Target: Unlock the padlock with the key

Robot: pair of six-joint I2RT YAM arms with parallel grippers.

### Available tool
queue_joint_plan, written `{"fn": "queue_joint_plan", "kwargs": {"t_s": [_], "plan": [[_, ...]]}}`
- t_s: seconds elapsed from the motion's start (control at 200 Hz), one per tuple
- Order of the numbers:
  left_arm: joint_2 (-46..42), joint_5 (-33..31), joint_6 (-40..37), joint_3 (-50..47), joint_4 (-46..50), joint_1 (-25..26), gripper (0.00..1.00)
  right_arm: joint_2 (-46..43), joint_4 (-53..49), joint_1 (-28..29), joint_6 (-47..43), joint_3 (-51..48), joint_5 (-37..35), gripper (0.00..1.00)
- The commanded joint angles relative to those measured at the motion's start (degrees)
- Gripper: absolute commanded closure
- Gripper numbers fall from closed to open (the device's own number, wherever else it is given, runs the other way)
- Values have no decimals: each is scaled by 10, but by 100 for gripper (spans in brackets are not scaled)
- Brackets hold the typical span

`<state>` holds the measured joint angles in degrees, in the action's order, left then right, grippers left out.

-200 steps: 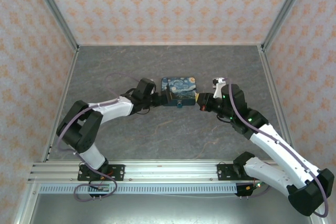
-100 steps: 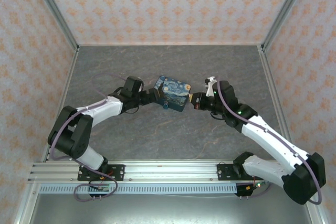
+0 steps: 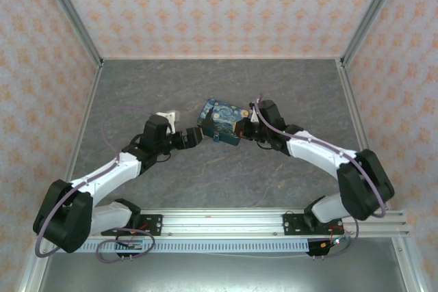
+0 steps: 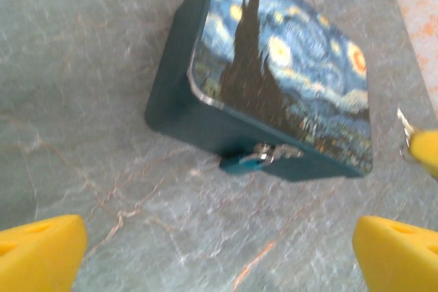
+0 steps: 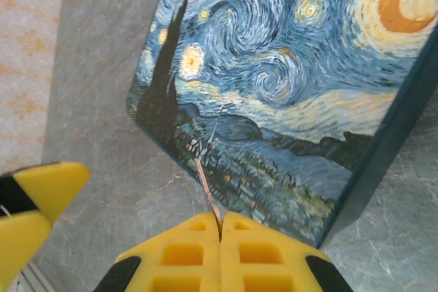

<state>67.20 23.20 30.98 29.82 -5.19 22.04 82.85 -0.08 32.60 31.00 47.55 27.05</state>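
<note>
At mid-table, pinches the key in the tightly closed right gripper, blade pointing at the painted box. Spreads the left gripper wide and empty, just left of the box, facing the padlock hanging from the near-wall latch.

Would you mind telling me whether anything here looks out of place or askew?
The painted box sits askew, turned diagonally on the table, with its padlock on the near side. The key, pinched in the right gripper, points over the box, not at the padlock.
</note>
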Motion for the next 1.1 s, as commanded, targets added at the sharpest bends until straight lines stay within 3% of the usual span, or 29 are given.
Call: {"fn": "queue_joint_plan", "kwargs": {"t_s": [0.0,0.455,0.761,1.096], "plan": [[-14,30,-9,-28,-57,6,0,36,37,2,-12,37,5,100],[87,67,-26,-33,-171,33,0,113,72,-33,-38,45,19,100],[195,65,-48,15,-227,54,13,129,7,-35,-82,51,2,100],[295,54,-78,69,-256,70,24,141,5,-36,-97,53,-4,100]]}}
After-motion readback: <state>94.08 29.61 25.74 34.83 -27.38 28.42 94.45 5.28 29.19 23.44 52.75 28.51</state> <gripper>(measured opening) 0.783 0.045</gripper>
